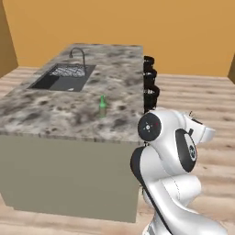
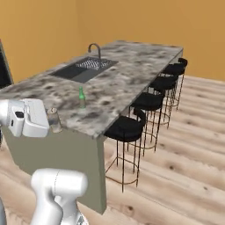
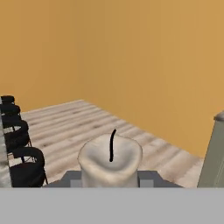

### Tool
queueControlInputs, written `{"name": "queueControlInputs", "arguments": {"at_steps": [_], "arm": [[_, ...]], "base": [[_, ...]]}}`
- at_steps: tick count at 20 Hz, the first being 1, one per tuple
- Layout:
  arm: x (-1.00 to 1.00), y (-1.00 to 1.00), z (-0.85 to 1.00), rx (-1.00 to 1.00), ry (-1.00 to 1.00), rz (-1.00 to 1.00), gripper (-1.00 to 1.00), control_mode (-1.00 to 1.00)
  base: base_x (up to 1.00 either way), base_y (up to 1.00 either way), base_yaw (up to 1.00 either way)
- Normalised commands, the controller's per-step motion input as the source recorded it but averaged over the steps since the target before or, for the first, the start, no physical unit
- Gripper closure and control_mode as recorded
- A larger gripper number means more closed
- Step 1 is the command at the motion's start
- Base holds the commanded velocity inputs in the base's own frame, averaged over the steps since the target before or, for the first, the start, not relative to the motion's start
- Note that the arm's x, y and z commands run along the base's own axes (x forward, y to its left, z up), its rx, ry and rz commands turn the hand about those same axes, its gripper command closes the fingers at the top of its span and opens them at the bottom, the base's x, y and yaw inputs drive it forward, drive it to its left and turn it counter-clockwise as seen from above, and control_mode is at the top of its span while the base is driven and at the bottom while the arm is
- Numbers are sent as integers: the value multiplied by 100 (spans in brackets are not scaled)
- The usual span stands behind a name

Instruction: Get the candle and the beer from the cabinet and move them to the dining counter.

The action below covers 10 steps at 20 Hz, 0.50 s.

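Observation:
The beer [image 1: 103,106] [image 2: 81,97], a slim green bottle, stands upright on the dining counter [image 1: 55,114] [image 2: 127,79], near its front end. My gripper [image 3: 111,178] [image 2: 52,123] is shut on the candle [image 3: 110,159] [image 2: 54,119], a stubby pale cylinder with a black wick. In the right base view the candle hangs at the counter's near edge, left of the beer; whether it touches the top I cannot tell. The cabinet is out of view.
A dark sink [image 1: 62,77] [image 2: 83,69] with a curved faucet [image 1: 79,53] sits about midway along the counter. Black stools [image 2: 145,103] [image 3: 17,148] line its right side on the wooden floor. A grey-beige panel [image 3: 214,153] edges the hand view.

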Motion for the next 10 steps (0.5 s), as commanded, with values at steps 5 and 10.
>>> {"name": "queueControlInputs", "arguments": {"at_steps": [5,10], "arm": [[0,0,0,0,0,0,100,100],[0,0,0,0,0,0,100,100]], "base": [[29,-77,34],[29,-74,36]]}}
